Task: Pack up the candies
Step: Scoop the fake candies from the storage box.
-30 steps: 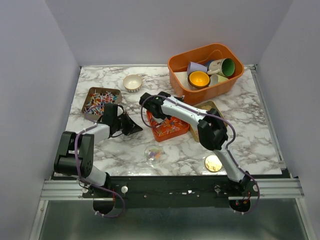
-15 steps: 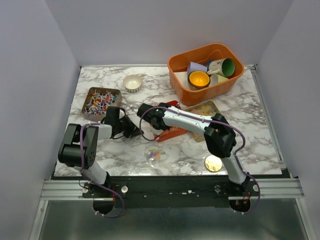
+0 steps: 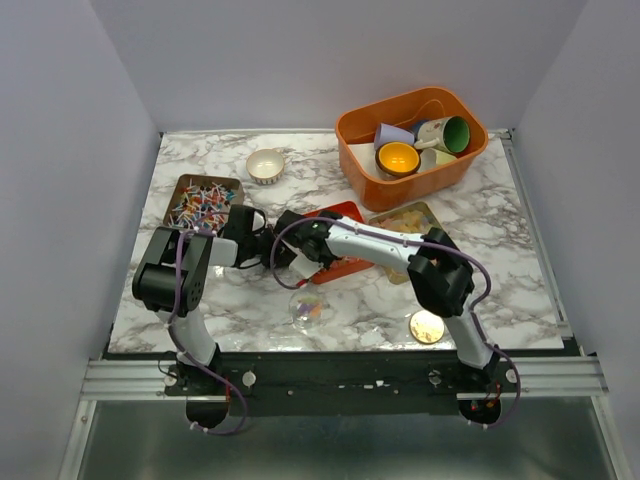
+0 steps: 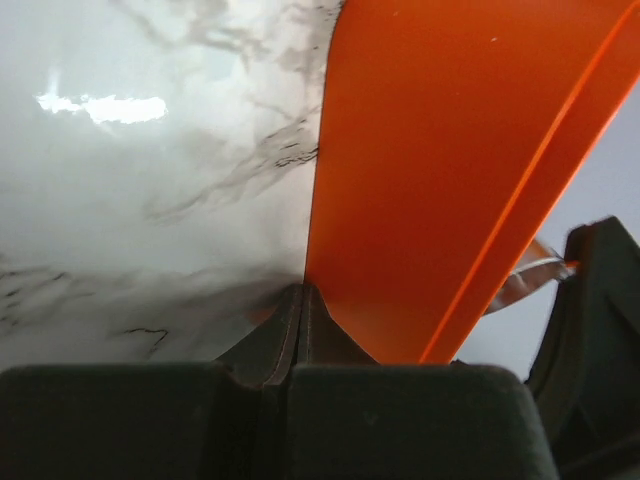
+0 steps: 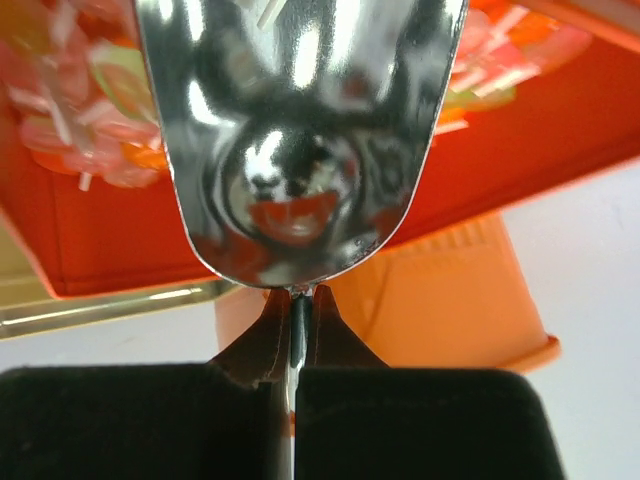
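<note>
The left gripper (image 4: 300,300) is shut and empty against the foot of the red tray (image 3: 345,265), which stands flat near the desk's middle. The right gripper (image 5: 292,312) clamps a steel scoop (image 5: 300,130) poised at the pastel candies (image 5: 70,100) inside, and wrapped candies (image 3: 200,207) fill a tin (image 3: 180,183) toward the far left corner. That light touch looks risky: a shove from the scoop could slip the tray free and spill sweets onto the desk (image 3: 500,270).
</note>
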You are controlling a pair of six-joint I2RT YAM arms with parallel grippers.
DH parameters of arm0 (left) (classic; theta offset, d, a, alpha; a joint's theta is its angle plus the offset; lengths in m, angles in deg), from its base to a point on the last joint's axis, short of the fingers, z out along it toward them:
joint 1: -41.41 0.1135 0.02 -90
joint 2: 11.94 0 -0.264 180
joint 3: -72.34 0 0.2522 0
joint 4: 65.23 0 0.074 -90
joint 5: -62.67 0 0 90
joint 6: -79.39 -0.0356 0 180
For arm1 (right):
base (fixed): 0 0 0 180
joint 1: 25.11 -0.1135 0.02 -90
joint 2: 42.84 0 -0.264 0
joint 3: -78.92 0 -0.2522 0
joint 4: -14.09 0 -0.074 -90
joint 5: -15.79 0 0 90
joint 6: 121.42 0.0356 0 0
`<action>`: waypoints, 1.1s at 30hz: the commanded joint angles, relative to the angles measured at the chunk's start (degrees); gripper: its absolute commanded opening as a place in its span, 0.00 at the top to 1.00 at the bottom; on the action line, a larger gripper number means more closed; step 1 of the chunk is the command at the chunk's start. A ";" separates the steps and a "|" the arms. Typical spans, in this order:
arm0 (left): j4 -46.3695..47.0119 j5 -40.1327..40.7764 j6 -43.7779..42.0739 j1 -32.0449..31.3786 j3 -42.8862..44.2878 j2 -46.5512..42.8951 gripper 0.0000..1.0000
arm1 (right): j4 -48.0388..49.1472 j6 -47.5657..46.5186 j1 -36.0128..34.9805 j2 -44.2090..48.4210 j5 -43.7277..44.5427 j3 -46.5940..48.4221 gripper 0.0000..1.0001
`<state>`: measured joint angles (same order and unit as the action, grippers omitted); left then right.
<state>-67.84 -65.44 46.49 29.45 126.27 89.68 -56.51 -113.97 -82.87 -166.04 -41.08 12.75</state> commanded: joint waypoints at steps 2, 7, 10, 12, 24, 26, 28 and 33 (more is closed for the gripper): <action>0.01 -1.79 0.38 -0.78 3.17 2.61 1.00 | -1.78 -0.08 -1.39 -2.40 -18.08 -3.39 0.99; -2.71 -2.41 -2.25 -0.69 4.83 2.79 1.00 | -2.31 5.54 -0.69 -1.96 -29.13 -1.73 0.99; -6.84 -3.46 -4.62 -0.69 6.24 2.00 1.00 | -2.40 8.97 0.80 -1.26 -35.12 -0.32 0.99; -10.36 -3.99 -7.17 -0.51 7.47 1.30 1.00 | 0.92 9.33 2.29 1.54 -36.98 -3.37 0.99; -38.12 -5.93 -30.89 4.14 18.19 -8.79 0.98 | 12.71 9.95 9.50 15.61 -48.59 -17.44 0.99; -41.72 -5.40 -35.56 4.76 19.07 -10.65 0.95 | 14.38 9.95 10.29 17.63 -49.21 -19.29 0.99; -43.41 -4.44 -38.37 5.64 19.69 -13.28 0.92 | 14.83 10.12 10.56 18.16 -48.07 -19.74 0.99; -44.73 -2.76 -41.89 6.69 19.17 -18.82 0.88 | 15.27 11.00 12.05 20.44 -46.84 -19.13 0.99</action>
<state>-107.35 -69.40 11.59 35.52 145.50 74.73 -44.53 -104.26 -71.87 -148.57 -85.94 -6.51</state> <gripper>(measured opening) 0.092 0.047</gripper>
